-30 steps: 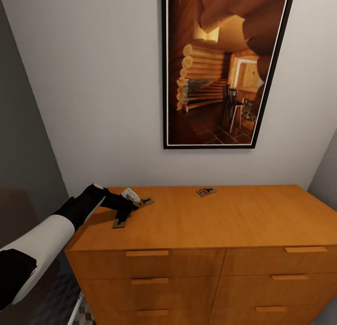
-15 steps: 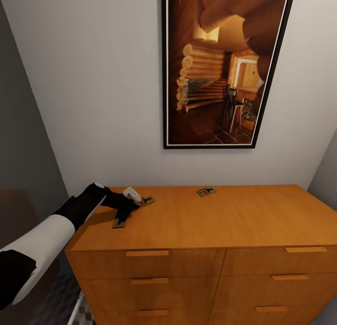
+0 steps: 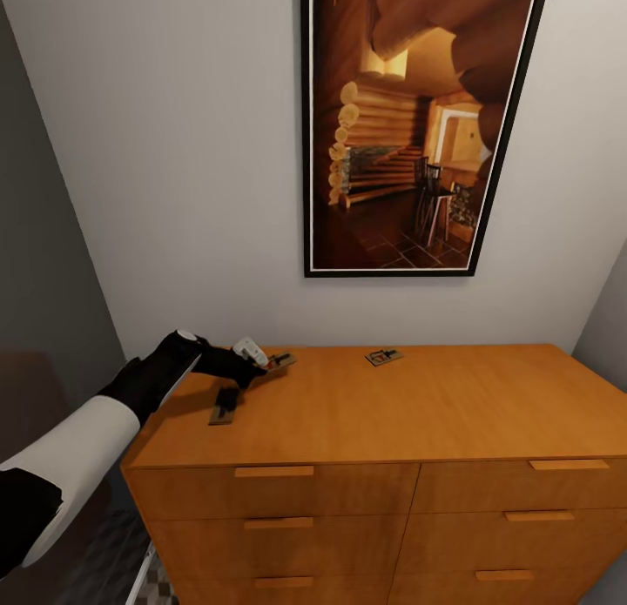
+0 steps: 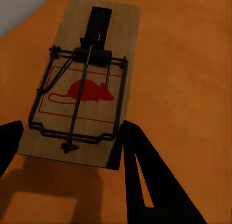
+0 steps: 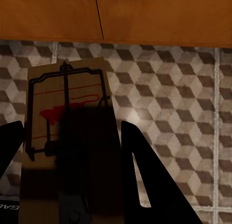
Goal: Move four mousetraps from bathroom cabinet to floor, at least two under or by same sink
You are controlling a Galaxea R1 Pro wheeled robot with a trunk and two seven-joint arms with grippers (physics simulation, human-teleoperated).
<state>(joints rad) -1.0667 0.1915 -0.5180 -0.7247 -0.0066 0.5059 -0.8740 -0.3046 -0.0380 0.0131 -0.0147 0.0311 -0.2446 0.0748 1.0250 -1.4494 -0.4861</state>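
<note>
Tan wooden mousetrap (image 4: 79, 83), light and stiff, sits clamped by its board edges in the left gripper (image 4: 67, 151) above the orange-brown wooden cabinet (image 3: 418, 413); right gripper (image 5: 67, 156) grips another.

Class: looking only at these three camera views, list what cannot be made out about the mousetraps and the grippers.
- Head view: the far mousetrap is too small for detail.
- Head view: the left gripper covers part of the held mousetrap.
- Right wrist view: shadow hides part of the second mousetrap.
</note>
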